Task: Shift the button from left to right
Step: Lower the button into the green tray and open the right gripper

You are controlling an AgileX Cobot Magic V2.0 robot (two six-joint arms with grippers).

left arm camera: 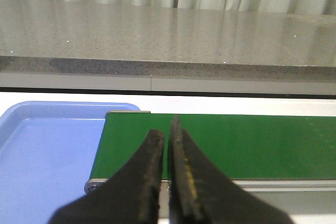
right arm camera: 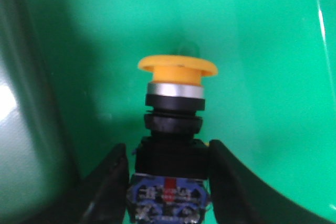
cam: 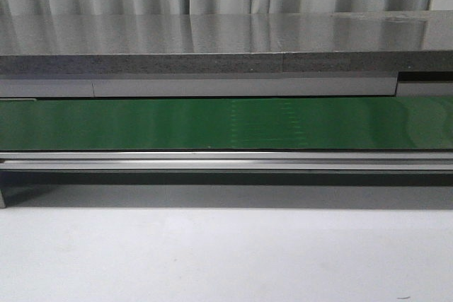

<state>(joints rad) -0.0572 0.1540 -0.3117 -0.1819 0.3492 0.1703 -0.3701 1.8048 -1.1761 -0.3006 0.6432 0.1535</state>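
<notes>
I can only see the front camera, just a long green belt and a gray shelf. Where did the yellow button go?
Observer: The right gripper has the button, fingers on both sides of its black body.
Operator: What's behind it?
Observer: A shiny green bin fills that wrist view.
Operator: And the other arm?
Observer: The left gripper is shut and empty, over the end of the green belt.
Operator: Anything beside the belt?
Observer: A blue tray with nothing visible in it.

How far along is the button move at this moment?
Pickup looks done: the right gripper is shut on the button, held over a green container. Release is still left. The left gripper is shut and holds nothing, above the green belt beside a blue tray.
</notes>
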